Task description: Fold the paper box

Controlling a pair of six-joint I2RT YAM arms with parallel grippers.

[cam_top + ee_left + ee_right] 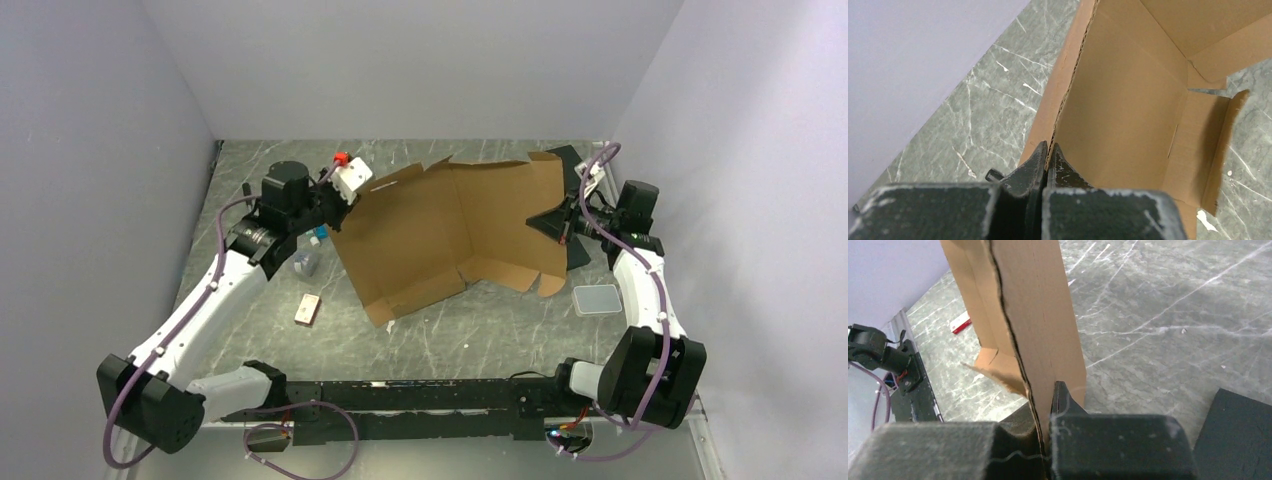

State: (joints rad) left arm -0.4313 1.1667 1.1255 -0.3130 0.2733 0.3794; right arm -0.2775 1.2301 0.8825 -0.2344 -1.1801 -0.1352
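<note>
The paper box [450, 230] is a brown corrugated cardboard sheet, partly opened, its flaps raised off the table between the two arms. My left gripper [343, 208] is at its left edge. In the left wrist view the left gripper [1048, 148] is shut on the paper box's [1128, 100] corrugated wall edge. My right gripper [537, 222] is at the right flap. In the right wrist view the right gripper [1044, 392] is shut on the upright edge of the paper box [1038, 305], one finger on each side.
A small grey tray [597, 299] lies right of the box, near the right arm. Black flat slabs lie at the back right [570, 160] and beside the right gripper [1233, 435]. A small brown and white block [308, 309] and a small bottle [306, 262] lie left of the box.
</note>
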